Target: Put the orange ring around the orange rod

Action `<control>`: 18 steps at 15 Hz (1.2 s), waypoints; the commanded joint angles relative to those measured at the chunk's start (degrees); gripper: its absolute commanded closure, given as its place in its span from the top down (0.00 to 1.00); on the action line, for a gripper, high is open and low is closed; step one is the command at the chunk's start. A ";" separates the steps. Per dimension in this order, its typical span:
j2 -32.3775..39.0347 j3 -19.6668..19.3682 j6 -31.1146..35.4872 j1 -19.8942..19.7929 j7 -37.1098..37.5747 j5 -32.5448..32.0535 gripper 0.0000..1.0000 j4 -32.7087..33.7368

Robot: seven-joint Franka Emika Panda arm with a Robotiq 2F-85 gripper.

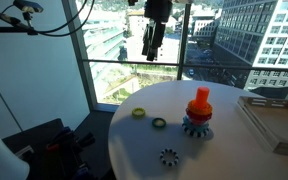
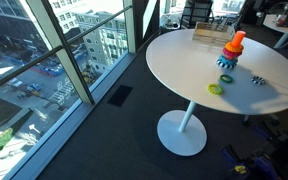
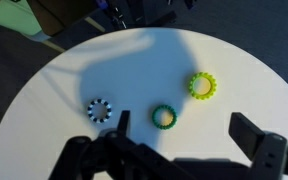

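Observation:
The orange rod (image 1: 199,96) stands upright on its blue-grey gear-shaped base (image 1: 196,126) on the white round table; it also shows in an exterior view (image 2: 236,40). The orange ring (image 1: 199,108) appears to sit around the rod partway up, clear of the base, and is hard to tell apart from it. My gripper (image 1: 154,38) hangs high above the table, left of the rod. In the wrist view the gripper (image 3: 189,135) is open and empty. The rod and orange ring are out of the wrist view.
A yellow-green ring (image 3: 202,85), a dark green ring (image 3: 163,117) and a black and white beaded ring (image 3: 101,108) lie on the white table (image 3: 54,100). A flat tray (image 1: 276,122) sits at the table's edge. Glass windows stand behind.

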 commanded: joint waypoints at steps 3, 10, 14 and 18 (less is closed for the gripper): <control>-10.17 0.70 -1.57 -0.42 -3.08 -0.30 1.00 -5.55; -22.62 1.41 5.91 -0.85 -6.18 -0.66 1.00 -13.70; -22.85 1.64 4.93 -1.15 -5.15 0.16 1.00 -13.04; -23.15 1.75 4.93 -1.23 -5.14 0.16 1.00 -13.37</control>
